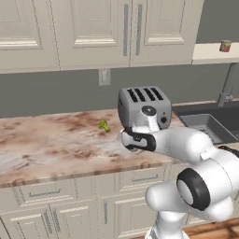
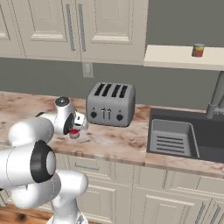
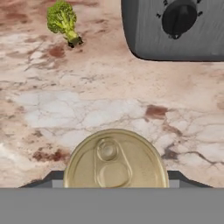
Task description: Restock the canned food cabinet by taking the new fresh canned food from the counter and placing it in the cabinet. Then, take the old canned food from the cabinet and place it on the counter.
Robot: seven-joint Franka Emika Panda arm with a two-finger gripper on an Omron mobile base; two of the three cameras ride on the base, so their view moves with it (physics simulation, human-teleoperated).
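New can (image 3: 115, 158) on worktop (image 3: 87, 105) in front of toaster (image 3: 175, 28), directly btwn fingers (image 3: 47, 180); fingers narrowed against its sides, gripping. Broccoli (image 3: 62, 20) well apart.

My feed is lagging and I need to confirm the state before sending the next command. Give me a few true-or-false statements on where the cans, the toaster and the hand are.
1. The new can sits on the counter under the hand. True.
2. The old can stands in the sink. False: it stands on the shelf of the open cabinet, above the sink.
3. The toaster stands on the counter just beyond the new can. True.
4. A piece of broccoli lies on top of the toaster. False: it lies on the counter, left of the toaster.
5. The new can is already on the cabinet shelf. False: it is down on the counter.
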